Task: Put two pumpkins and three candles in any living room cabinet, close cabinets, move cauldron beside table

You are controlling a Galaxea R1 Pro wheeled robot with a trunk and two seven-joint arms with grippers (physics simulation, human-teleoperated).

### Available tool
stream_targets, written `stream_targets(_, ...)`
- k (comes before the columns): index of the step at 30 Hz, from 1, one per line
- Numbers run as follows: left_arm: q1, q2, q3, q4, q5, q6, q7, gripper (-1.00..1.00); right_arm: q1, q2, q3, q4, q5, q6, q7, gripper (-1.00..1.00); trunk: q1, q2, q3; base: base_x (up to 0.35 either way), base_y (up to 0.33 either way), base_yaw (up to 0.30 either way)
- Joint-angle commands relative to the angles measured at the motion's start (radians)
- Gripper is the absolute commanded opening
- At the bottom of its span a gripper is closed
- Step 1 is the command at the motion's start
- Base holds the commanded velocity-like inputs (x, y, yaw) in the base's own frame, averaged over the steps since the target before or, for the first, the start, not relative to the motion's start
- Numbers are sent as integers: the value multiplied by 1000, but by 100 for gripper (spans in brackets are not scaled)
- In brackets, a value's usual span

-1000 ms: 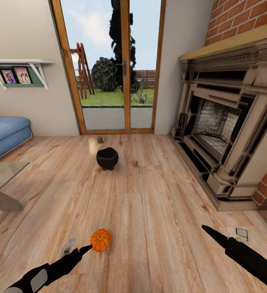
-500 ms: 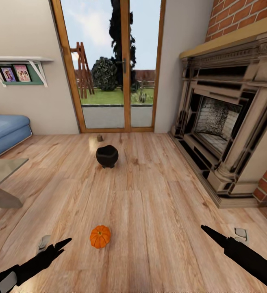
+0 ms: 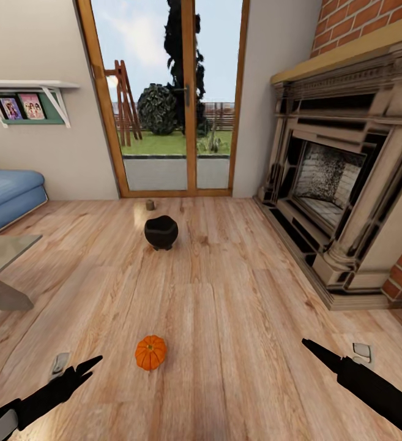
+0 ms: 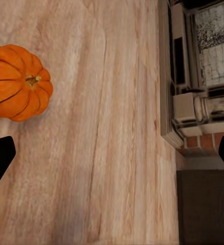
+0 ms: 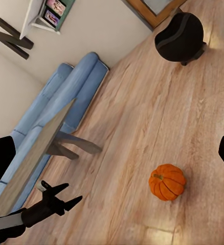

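One small orange pumpkin (image 3: pixel 150 352) sits on the wood floor just ahead of me, and it also appears as the pumpkin (image 4: pixel 17 81) and the pumpkin (image 5: pixel 166 181). My left gripper (image 3: pixel 89 366) is open, low and to the left of it, a hand's width away. My right gripper (image 3: pixel 309 345) is open, far off to the pumpkin's right, with nothing in it. The black cauldron (image 3: pixel 161 231) stands farther on, mid-floor. A small stubby candle (image 3: pixel 150 204) rests by the glass door. The grey glass table (image 3: pixel 2 257) juts in at the left. The cabinet is out of view.
The ornate grey fireplace (image 3: pixel 341 184) runs along the right wall on a brick surround. A blue sofa (image 3: pixel 8 190) stands behind the table, under a wall shelf (image 3: pixel 26 101). Glass doors (image 3: pixel 170 104) fill the far wall. Small grey parts of my own wrists show near each arm.
My left gripper has drawn back to the left, away from the pumpkin it was touching. The view has shifted slightly. The right arm has held still.
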Motion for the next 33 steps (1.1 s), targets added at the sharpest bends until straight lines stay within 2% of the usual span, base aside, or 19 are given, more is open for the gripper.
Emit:
stream_targets(1,0,0,8,0,-5,10,-19,100,0,0,-1,0,-4,6,1,100,0,0,-1,12,0,0)
stream_targets(7,0,-1,7,0,-6,12,-45,100,0,0,1,0,-4,6,1,100,0,0,-1,189,0,0)
stream_targets(21,0,-1,7,3,-5,10,-47,100,-1,0,1,1,-3,6,1,100,0,0,-1,116,97,0)
stream_targets(33,0,-1,7,3,-6,10,-47,100,-1,-1,1,0,-3,6,1,100,0,0,-1,246,91,0)
